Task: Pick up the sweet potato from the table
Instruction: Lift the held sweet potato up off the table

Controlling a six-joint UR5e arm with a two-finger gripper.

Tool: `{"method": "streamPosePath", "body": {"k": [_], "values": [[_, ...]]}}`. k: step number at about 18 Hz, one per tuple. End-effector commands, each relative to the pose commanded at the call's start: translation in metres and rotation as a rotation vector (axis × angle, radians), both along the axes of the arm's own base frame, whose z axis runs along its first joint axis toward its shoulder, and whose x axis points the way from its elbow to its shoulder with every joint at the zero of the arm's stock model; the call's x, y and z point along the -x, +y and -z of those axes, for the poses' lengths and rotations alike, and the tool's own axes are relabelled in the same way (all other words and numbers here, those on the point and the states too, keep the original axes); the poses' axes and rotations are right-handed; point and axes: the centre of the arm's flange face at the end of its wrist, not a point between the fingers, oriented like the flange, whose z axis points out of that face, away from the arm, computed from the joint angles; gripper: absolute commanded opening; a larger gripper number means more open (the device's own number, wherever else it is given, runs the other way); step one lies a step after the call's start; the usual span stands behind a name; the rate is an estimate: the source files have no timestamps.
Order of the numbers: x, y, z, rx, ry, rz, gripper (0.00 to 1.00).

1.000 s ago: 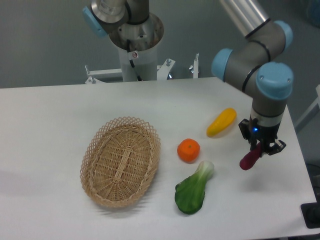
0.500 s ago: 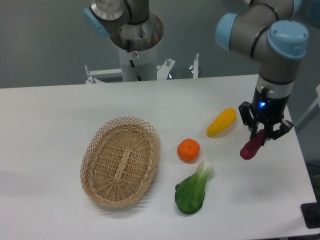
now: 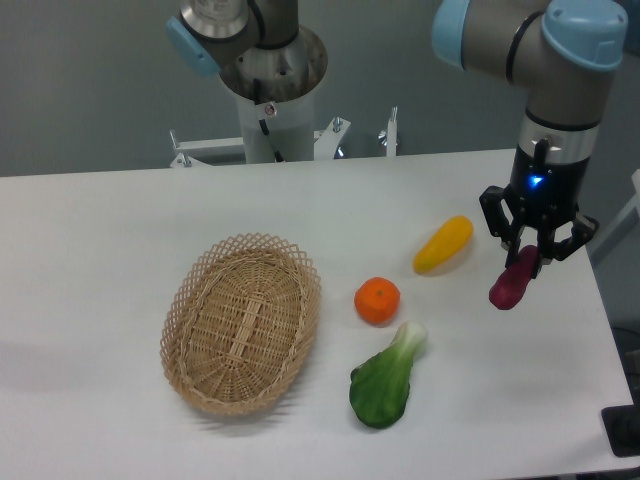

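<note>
The sweet potato [image 3: 511, 284] is small, slim and reddish-purple. It hangs from my gripper [image 3: 532, 257], which is shut on its upper end at the right side of the view. The potato is lifted off the white table [image 3: 100, 260], its lower end pointing down and to the left. The gripper's black fingers [image 3: 520, 240] close around it from both sides.
A yellow elongated vegetable [image 3: 443, 243] lies left of the gripper. An orange round fruit [image 3: 377, 300] and a green leafy bok choy [image 3: 386, 380] lie near the middle. A woven wicker basket [image 3: 243, 320] sits to the left. The table's right edge is close to the gripper.
My gripper has risen with the sweet potato in it and shifted slightly right. The potato is now higher above the table. Other objects have not moved.
</note>
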Motion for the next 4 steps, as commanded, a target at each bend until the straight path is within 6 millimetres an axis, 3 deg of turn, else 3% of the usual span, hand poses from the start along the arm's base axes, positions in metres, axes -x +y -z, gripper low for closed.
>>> {"method": "streamPosePath", "body": {"k": [4], "values": [[-0.0009, -0.001, -0.0023, -0.013, -0.003, 0.001, 0.25]]}}
